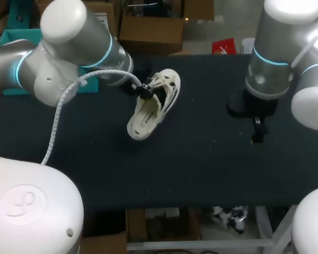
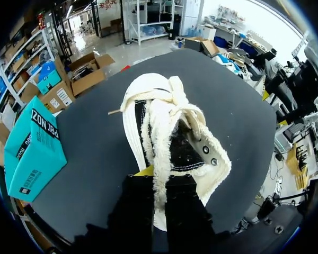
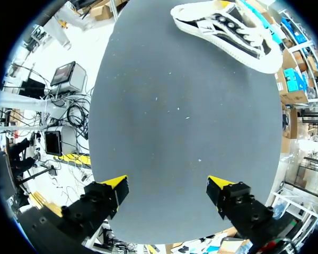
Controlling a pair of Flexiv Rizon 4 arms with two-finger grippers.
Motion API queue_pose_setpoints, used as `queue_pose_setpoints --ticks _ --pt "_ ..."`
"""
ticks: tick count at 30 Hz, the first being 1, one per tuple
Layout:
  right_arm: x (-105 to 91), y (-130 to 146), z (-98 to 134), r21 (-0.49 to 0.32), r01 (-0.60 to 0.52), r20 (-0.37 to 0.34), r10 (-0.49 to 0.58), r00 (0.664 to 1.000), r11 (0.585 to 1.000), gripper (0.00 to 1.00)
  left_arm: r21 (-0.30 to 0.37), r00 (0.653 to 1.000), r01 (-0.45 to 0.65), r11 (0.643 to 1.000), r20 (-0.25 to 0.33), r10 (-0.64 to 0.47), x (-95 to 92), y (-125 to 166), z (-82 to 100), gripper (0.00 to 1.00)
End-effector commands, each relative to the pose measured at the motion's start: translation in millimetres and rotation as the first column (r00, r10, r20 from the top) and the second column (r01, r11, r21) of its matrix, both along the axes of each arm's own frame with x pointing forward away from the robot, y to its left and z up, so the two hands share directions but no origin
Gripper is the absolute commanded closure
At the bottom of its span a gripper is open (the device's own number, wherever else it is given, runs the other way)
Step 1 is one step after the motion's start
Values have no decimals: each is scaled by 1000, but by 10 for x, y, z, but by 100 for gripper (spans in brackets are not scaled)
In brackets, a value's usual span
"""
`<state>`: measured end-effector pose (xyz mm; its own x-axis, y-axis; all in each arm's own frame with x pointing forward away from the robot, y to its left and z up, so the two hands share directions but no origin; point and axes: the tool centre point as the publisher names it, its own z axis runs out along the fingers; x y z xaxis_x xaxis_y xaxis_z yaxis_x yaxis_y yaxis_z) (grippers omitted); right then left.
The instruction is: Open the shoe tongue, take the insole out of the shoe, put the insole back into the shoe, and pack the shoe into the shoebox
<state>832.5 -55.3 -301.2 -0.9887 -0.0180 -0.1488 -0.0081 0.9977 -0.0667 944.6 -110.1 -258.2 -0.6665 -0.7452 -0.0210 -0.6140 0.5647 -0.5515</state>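
- the shoe (image 1: 152,106) is a little toward 11 o'clock from the middle of the bench (image 1: 212,169). it is tilted, with its laced end pointing to 1 o'clock and its rounded end to 7 o'clock. we cannot tell whether it rests on the bench or hangs just off it.
- our left pincer (image 1: 144,91) comes in from 9 o'clock and is clamped on the shoe's fleecy side rim. in the left wrist view that rim runs up between the two black fingers.
- our right pincer (image 3: 167,185) hangs over bare bench near 3 o'clock, well apart from the shoe. its fingers are spread wide with nothing between them.
- a pale footbed shows through the opening in the head view, so we judge the insole is inside, though we are not sure.
- a teal box (image 2: 29,153), likely the shoebox, sits at the bench edge around 9 o'clock.
- by our judgement the shoe is light, with a soft upper and a stiffer sole. the fuzzy lining gives under a pinch and may slip.
- the tongue and insole look thin and floppy. we would take the tongue at its free top edge and the insole at its heel end.
- a hold on one rim alone may let the shoe twist, so the other pincer should steady it.
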Motion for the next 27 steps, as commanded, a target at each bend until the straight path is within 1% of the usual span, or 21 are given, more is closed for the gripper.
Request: queue_pose_setpoints --ticks 1,3,5,6,7,8,11,16,19,23,26,27 --pt "29 31 16 -8 4 -11 -4 1000 1000 0 4 977 186 982 107 -186 100 353 512 100" --pt "29 31 16 -8 4 -11 -4 1000 1000 0 25 958 241 970 151 -242 289 486 704 100" --pt "29 31 16 -8 4 -11 -4 1000 1000 0 41 936 291 956 195 -293 438 621 873 100" --pt "29 31 16 -8 4 -11 -4 1000 1000 0 53 923 316 947 214 -320 545 726 992 100" --pt "29 31 16 -8 4 -11 -4 1000 1000 0 58 916 329 943 226 -333 619 797 1070 100" --pt "29 31 16 -8 4 -11 -4 1000 1000 0 61 904 346 936 245 -350 746 925 1202 100" --pt "29 31 16 -8 4 -11 -4 1000 1000 0 78 883 370 926 280 -377 1077 1263 1495 100" --pt "29 31 16 -8 4 -11 -4 1000 1000 0 89 849 415 905 319 -421 1489 1829 1848 100" --pt "29 31 16 -8 4 -11 -4 1000 1000 0 93 851 404 910 328 -411 1787 2170 1959 100" --pt "29 31 16 -8 4 -11 -4 1000 1000 0 59 860 391 918 331 -388 2159 2619 2035 100" --pt "29 31 16 -8 4 -11 -4 1000 1000 0 56 868 384 921 317 -382 2368 2906 1974 100" --pt "29 31 16 -8 4 -11 -4 1000 1000 0 66 873 379 923 306 -380 2423 2983 1936 100"
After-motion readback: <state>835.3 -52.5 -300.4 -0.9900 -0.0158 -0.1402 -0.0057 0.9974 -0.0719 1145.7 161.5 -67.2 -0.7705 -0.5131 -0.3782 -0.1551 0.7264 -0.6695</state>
